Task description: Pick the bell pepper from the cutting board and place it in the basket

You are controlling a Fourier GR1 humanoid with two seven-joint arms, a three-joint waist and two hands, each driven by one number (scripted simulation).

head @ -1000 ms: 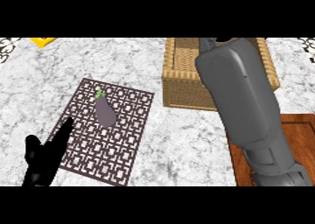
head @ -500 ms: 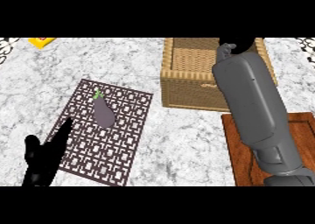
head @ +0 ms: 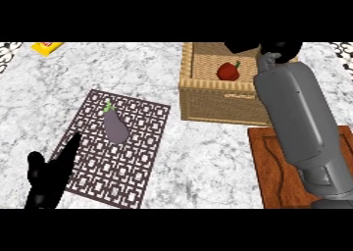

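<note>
1. View from the robot's head, looking steeply down at a grey marble counter (head: 136,68).
2. A woven basket (head: 215,105) stands at the upper right. The red bell pepper (head: 229,71) lies inside it, on the basket's floor near the middle.
3. A brown wooden cutting board (head: 270,171) lies at the lower right, just in front of the basket. No pepper is on the part that shows, so the placing looks done.
4. The right hand (head: 281,49) hovers above the basket's far right corner, partly cut off at the view's upper edge. Its fingers look spread and hold nothing. The pepper sits apart from them, lower in the basket.
5. The grey right forearm (head: 299,117) stretches from the lower right, over the cutting board and across the basket's right wall.
6. The left hand (head: 45,181) rests at the lower left, open, fingers up, at the edge of a patterned mat (head: 136,162). A purple eggplant (head: 115,127) lies on that mat, well apart from the basket.
7. Risk: the forearm crosses close over the basket's right wall. Pulling it back low could catch the rim and drag or tip the basket.
8. Risk: if the spread fingers dipped while drawing back, they could knock the pepper or hook the far rim.
9. Lesser risk: a shift of the left hand could nudge the mat and roll the eggplant.
</note>
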